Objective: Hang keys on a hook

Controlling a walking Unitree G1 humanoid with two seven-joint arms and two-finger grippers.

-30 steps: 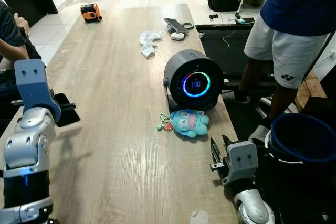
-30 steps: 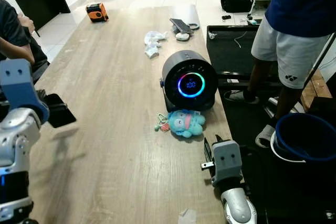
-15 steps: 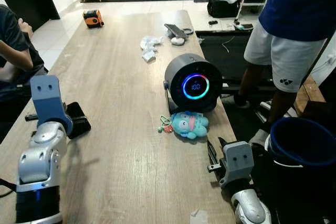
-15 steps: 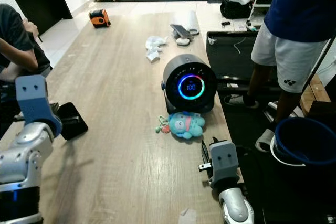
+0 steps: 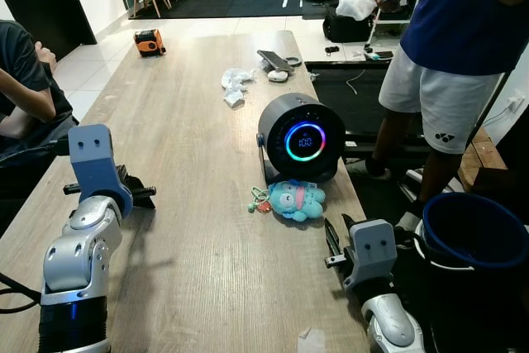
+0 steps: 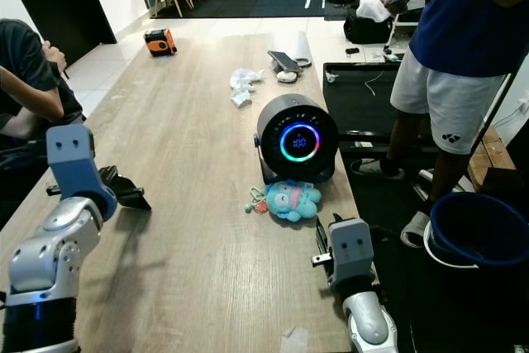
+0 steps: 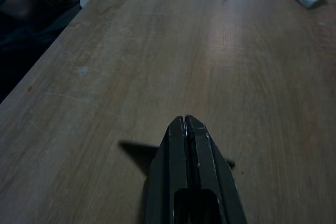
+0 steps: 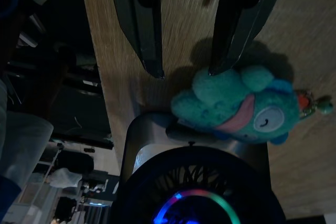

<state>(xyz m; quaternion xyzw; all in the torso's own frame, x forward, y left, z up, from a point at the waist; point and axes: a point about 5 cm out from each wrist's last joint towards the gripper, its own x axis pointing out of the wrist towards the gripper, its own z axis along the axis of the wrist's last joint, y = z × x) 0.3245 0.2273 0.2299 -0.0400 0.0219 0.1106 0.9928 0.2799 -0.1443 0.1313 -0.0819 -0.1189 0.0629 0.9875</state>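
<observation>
A blue plush toy (image 5: 296, 199) lies on the wooden table (image 5: 190, 155) with a small bunch of keys (image 5: 259, 202) at its left side. It rests right in front of a black round device (image 5: 302, 137) with a glowing ring. My right gripper (image 8: 186, 71) is open, its fingertips just short of the plush toy (image 8: 239, 106); it sits near the table's right edge (image 5: 333, 237). My left gripper (image 7: 185, 119) is shut and holds nothing, raised over bare wood at the table's left side (image 5: 142, 194). I cannot make out a hook.
A person in a blue shirt and white shorts (image 5: 450, 55) stands to the right of the table, and a blue bucket (image 5: 475, 233) sits beside my right arm. Another person (image 5: 21, 88) sits at the left. Crumpled tissue (image 5: 234, 85), a phone (image 5: 274, 59) and an orange tool (image 5: 150, 41) lie further along.
The camera has tilted up, showing more of the room. My left arm has swung in over the table towards the middle. The right gripper and plush toy keep their places.
</observation>
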